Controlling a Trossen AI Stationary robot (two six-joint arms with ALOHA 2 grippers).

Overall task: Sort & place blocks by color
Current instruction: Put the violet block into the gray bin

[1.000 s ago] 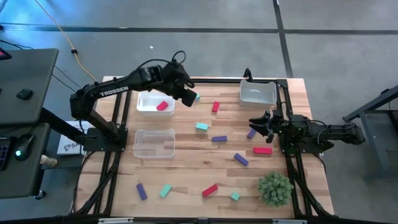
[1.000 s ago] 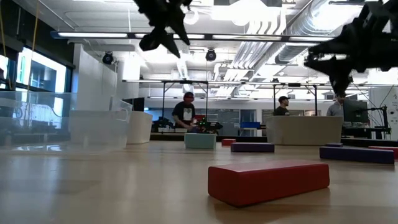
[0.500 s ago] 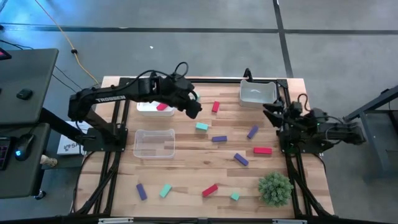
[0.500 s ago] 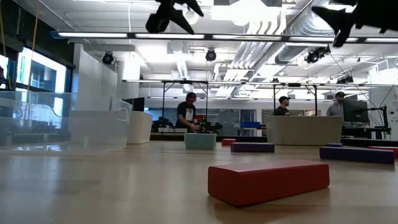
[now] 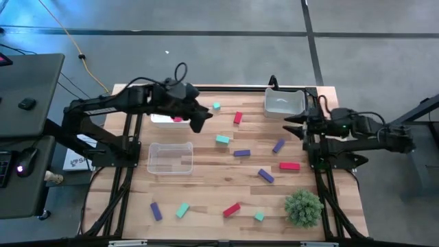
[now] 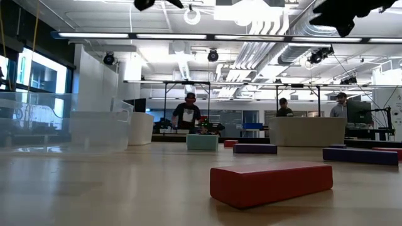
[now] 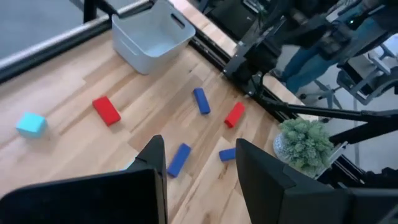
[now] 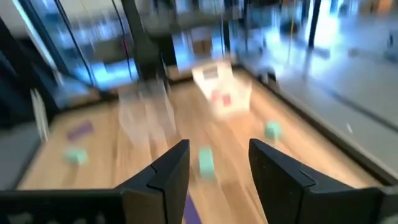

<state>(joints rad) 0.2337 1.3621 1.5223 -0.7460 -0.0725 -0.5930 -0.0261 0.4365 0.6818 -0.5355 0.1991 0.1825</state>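
Left gripper (image 5: 199, 121) hangs raised beside the white bin (image 5: 163, 120), arm bent, jaws spread, empty. Right gripper (image 5: 291, 125) is lifted just below the grey bin (image 5: 284, 103), jaws spread, empty. Blocks (image 5: 241, 153) lie scattered on the worktop (image 5: 212, 185); one red block (image 5: 178, 119) sits in the white bin.

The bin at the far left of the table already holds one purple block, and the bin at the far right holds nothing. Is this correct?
Not quite. The block in the far left bin is red, not purple; the high view shows it beside the left gripper. The far right bin holds nothing, as you say.
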